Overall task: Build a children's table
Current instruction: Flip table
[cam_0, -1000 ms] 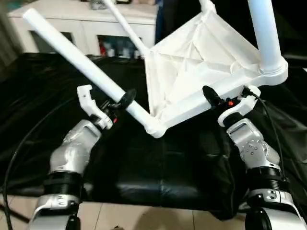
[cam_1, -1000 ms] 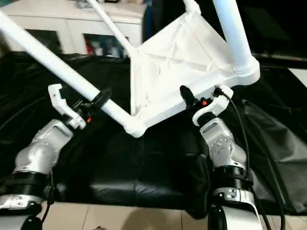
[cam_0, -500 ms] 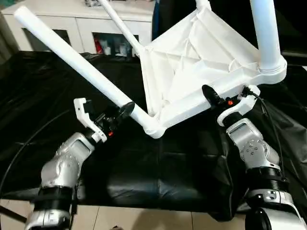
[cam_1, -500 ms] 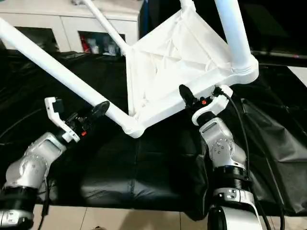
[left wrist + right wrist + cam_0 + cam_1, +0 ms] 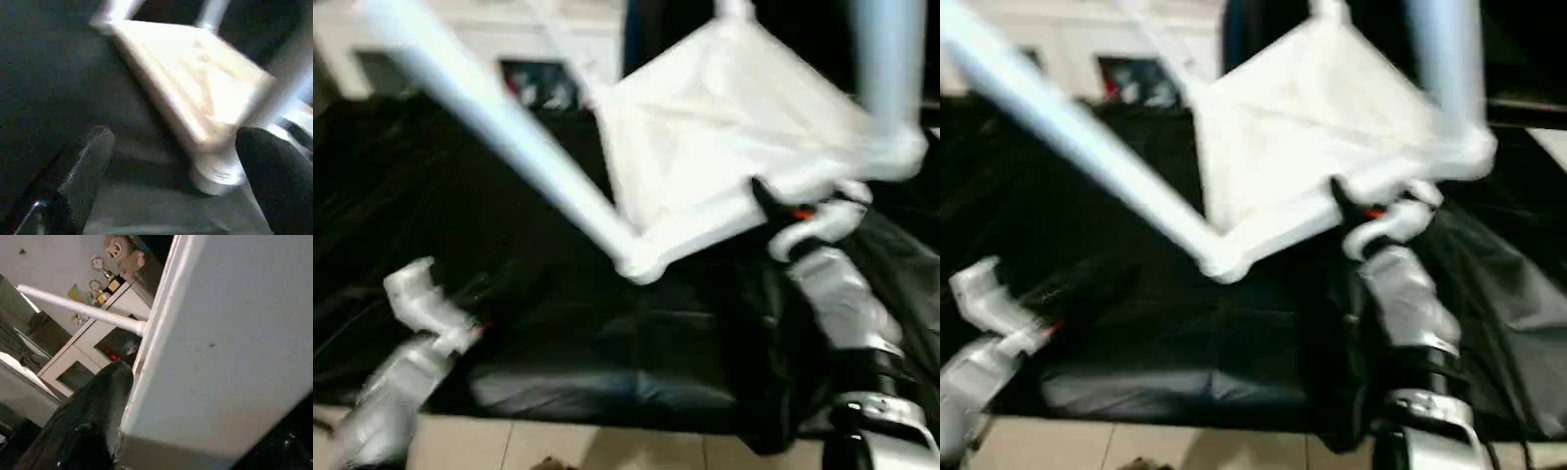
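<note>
The children's table [image 5: 724, 147] looks like smooth, matt white plastic; the cloth [image 5: 607, 333] beneath is black and faintly glossy; the forearms [image 5: 837, 304] are brushed silver metal.

Open black cloth [image 5: 607, 323] lies below the tilted table top [image 5: 724, 147]; its slanting leg [image 5: 509, 137] bars the left.

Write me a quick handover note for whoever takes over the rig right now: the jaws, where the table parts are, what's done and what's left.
Left gripper: jaws wide open, empty, low over the black cloth, clear of the table.
Right gripper: clamped on the rim of the tabletop, holding it tilted up on edge, ribbed underside towards the robot.
Legs: one long leg sits in the lowest corner socket, whose corner rests on the cloth; another stands in the corner above the right gripper; two more show behind the top.
Left to do: check that every leg is seated fully, then turn the table onto its legs.
</note>
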